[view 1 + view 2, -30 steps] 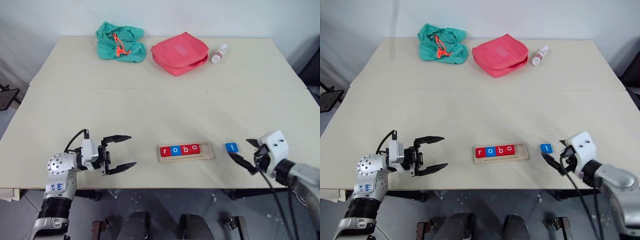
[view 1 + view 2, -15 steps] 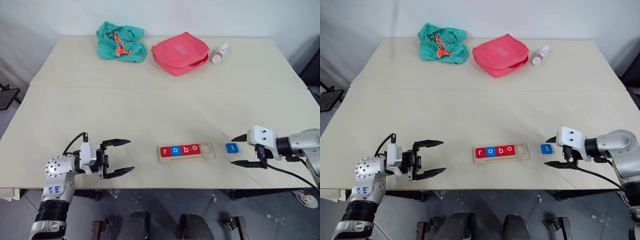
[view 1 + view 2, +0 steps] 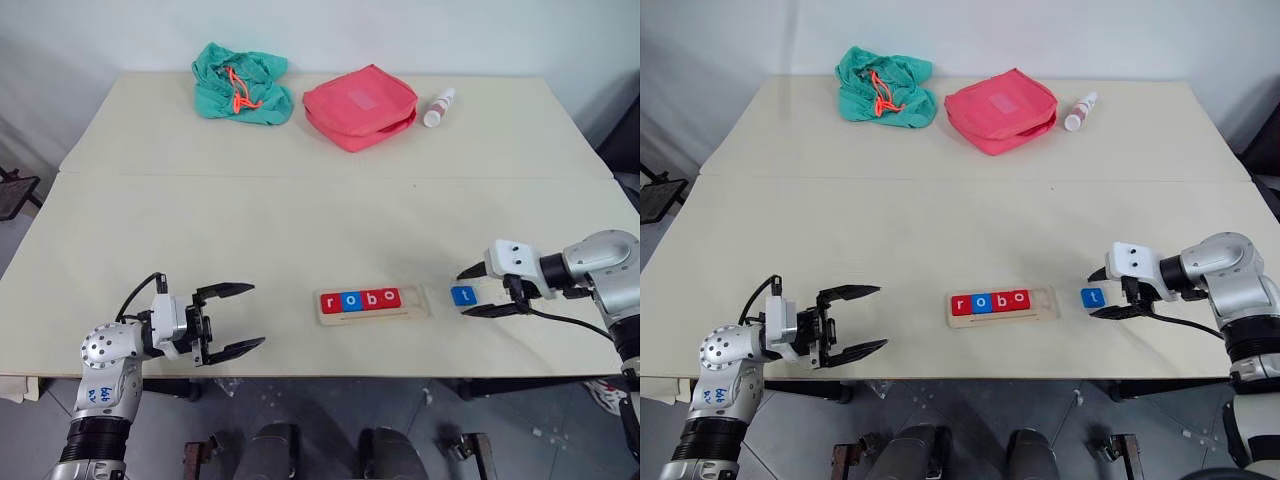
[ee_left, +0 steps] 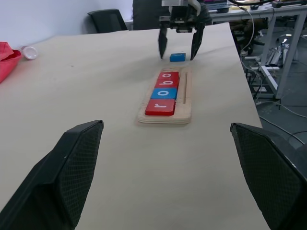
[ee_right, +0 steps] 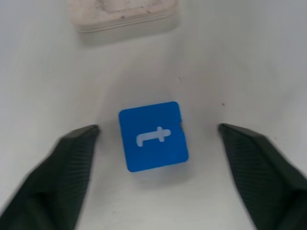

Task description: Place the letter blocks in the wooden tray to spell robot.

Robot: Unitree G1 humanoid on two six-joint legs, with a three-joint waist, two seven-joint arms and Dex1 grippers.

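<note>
Hovering at 3 o'clock from the wooden tray (image 3: pixel 372 303), the right gripper (image 3: pixel 478 291) stands spread around the blue t block (image 3: pixel 463 296), 1 finger on each side and neither visibly touching it, in the left eye view; the block lies flat on the table (image 3: pixel 320 210), just beside the tray's empty end slot. 4 blocks (image 3: pixel 360 299) reading r, o, b, o, red, blue, red, red, already sit in the tray. Over at 9 o'clock from the tray, the left gripper (image 3: pixel 232 319) hangs spread and empty, well apart from everything. Switching to the left wrist view, the tray (image 4: pixel 165 97) lies ahead with the t block (image 4: pixel 177 57) beyond its far end, at 12 o'clock, between the other claw's 2 fingers. Now the right wrist view: the t block (image 5: pixel 153 135) is a small flat square, bright blue with a white lowercase letter, centred between the spread fingers (image 5: pixel 72 167). It looks light, rigid and smooth-faced, so it could slip or skid; pinching 2 opposite side edges low down seems the best hold.
</note>
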